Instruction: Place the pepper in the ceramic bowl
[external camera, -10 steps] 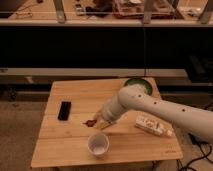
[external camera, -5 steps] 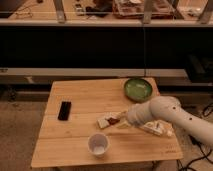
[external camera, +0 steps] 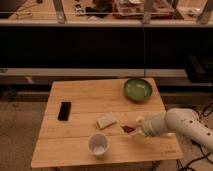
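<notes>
The pepper (external camera: 128, 128) is a small dark reddish piece at the tip of my gripper (external camera: 134, 127), low over the wooden table (external camera: 85, 97) near its front right. The gripper is shut on the pepper. My white arm (external camera: 175, 125) comes in from the right edge. The green ceramic bowl (external camera: 138, 90) stands at the table's back right corner, well behind the gripper and apart from it.
A white cup (external camera: 98, 145) stands near the front edge, left of the gripper. A pale flat block (external camera: 106, 120) lies just left of the pepper. A black phone (external camera: 64, 110) lies at the left. Dark shelving runs behind the table.
The arm has drawn back to the right, and the gripper has carried the pepper from the table's middle towards the front right. The pale block now shows uncovered.
</notes>
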